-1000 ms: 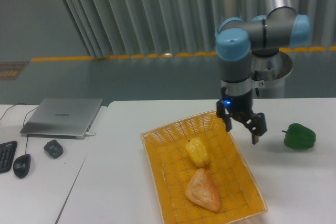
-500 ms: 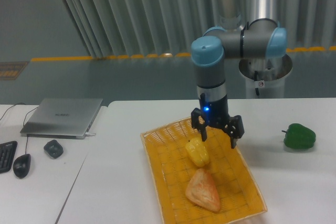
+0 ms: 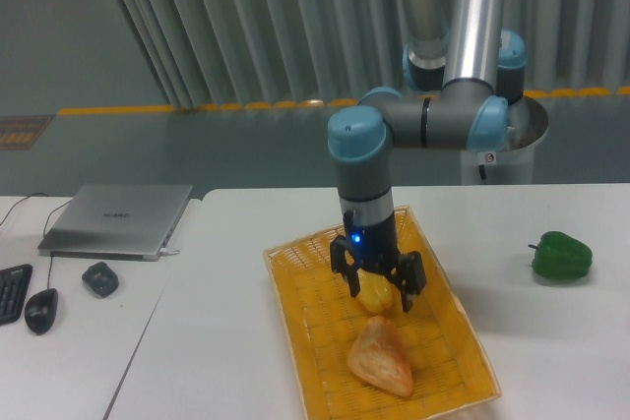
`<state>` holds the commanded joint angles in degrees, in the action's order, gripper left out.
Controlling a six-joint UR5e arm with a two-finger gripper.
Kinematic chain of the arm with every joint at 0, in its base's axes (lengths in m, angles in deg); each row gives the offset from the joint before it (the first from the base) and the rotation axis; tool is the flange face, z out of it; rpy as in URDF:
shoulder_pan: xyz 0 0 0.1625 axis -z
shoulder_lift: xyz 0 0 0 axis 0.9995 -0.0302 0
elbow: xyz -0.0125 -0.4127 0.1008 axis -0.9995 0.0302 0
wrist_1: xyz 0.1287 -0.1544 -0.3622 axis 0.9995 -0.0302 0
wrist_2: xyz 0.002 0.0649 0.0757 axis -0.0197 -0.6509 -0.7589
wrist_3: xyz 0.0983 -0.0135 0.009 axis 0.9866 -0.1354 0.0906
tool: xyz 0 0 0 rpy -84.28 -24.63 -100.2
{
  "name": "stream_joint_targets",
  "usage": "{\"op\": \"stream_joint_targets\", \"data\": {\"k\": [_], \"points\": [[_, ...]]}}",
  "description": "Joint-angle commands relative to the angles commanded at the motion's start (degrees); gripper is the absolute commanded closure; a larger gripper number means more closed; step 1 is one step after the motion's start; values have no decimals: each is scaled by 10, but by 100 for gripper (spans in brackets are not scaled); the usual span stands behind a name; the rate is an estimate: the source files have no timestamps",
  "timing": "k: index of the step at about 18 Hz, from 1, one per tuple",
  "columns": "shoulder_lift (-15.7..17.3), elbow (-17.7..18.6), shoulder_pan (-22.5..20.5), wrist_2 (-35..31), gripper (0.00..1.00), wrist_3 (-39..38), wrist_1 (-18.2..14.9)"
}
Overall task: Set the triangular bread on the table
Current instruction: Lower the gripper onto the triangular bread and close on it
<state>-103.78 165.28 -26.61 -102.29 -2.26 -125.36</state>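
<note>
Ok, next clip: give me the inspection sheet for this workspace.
Surface: white table carrying a yellow woven basket.
Job's things: triangular bread lying in the basket, not gripped.
Clutter: yellow pepper in the basket; green pepper on the table.
Gripper: gripper open, hovering well above the basket's contents.
Cables: mouse cable on the side desk.
Surroundings: laptop, two mice, keyboard edge on the desk; corrugated wall.

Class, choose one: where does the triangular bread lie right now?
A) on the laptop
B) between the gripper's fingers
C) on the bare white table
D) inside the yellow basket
D: the triangular bread lies on the yellow basket floor, below the open gripper.
</note>
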Motion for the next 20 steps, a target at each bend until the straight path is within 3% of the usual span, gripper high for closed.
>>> {"op": "stream_joint_targets", "data": {"k": [20], "points": [[-38, 0, -4, 0, 0, 0, 2]]}}
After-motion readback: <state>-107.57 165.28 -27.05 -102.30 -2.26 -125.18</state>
